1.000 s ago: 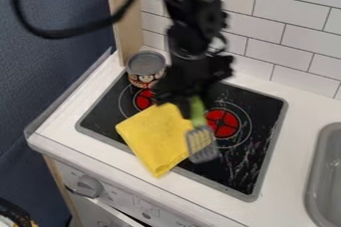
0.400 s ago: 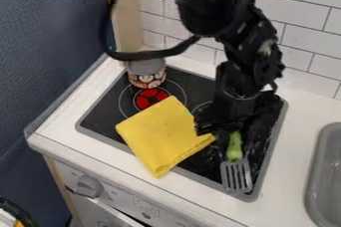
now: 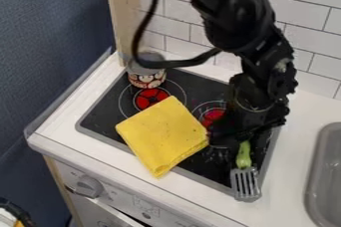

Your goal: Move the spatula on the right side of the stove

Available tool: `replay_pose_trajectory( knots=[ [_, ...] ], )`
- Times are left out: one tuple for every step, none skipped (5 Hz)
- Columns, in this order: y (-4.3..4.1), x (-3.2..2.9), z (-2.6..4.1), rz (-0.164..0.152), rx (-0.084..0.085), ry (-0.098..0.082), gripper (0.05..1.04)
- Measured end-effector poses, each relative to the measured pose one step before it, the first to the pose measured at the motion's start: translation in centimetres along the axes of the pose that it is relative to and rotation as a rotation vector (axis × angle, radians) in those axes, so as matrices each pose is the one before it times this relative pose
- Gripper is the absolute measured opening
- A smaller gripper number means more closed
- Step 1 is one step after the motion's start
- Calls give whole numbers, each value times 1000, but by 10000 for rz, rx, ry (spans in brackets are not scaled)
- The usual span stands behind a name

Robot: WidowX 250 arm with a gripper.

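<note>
Nearest, the green-handled spatula [image 3: 245, 182] has its slotted grey blade over the stove's [image 3: 261, 166] front edge, by the right corner, its handle gripped by the hand [image 3: 241, 141]. Left of them a folded yellow cloth [image 3: 163, 136] lies on the stove, and beyond, a can [image 3: 146, 77] stands at the back left corner.

spatula [image 3: 245, 181] and gripper [image 3: 244, 140] moved right across stove [image 3: 200, 179], blade now at front-right corner
</note>
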State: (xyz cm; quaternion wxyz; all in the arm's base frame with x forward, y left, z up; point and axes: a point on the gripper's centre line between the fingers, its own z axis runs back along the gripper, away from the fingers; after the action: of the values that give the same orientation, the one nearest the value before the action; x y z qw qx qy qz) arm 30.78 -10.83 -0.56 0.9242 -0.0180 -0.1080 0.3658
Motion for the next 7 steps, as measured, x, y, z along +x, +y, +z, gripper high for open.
replay_pose_trajectory(
  knots=[
    [-241, -562, -799, -156, 145, 35, 431],
    [-233, -81, -156, 17, -23, -4, 431],
    [1058, -205, -115, -38, 224, -47, 511],
    [952, 10, 145, 252, 236, 90, 824],
    [61, 412, 730, 59, -48, -193, 1013],
    [52, 86, 1016, 24, -156, -22, 1011],
    [406, 350, 2093, 73, -243, -120, 1003]
  ],
)
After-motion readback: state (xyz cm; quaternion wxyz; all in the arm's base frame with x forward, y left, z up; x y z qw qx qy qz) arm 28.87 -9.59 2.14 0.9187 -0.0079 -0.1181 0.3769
